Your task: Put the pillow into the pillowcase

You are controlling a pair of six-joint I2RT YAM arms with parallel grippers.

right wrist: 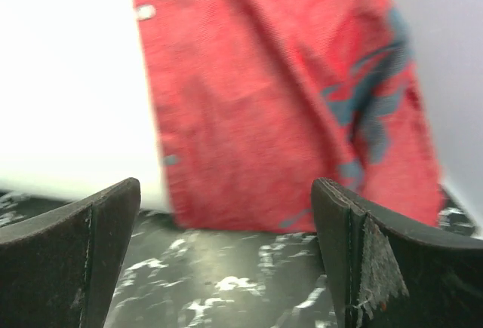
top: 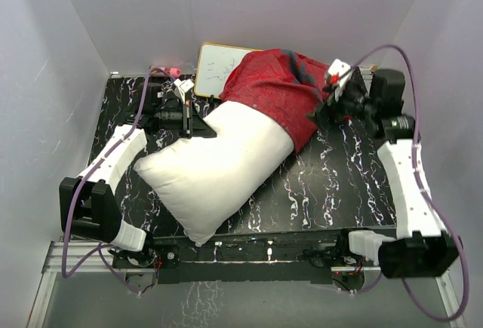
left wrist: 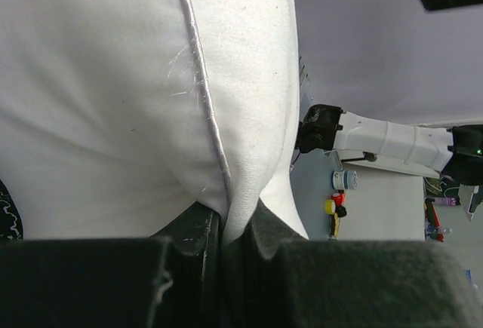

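The pillow lies slantwise on the black marbled counter. Its bare near corner points toward the arms' bases, and its far end is tucked inside the pillowcase. About the near two thirds of the pillow shows white.

On the pillow's left edge, about halfway up, the left hand is clamped on it. In the left wrist view the two dark fingers are together on a fold of white cloth beside the piped seam, and the pillow bulges above them.

Farther back, the red pillowcase covers the pillow's far end in a crumpled mound. Its open mouth runs across the pillow, and dark blue patches show along its far right side.

At the pillowcase's right edge, the right hand has its fingers wide apart and holds nothing. In the right wrist view the red cloth hangs just beyond the fingertips, with bare counter between them.

Behind the pillowcase, a whiteboard stands against the back wall, its right part hidden by the red cloth.
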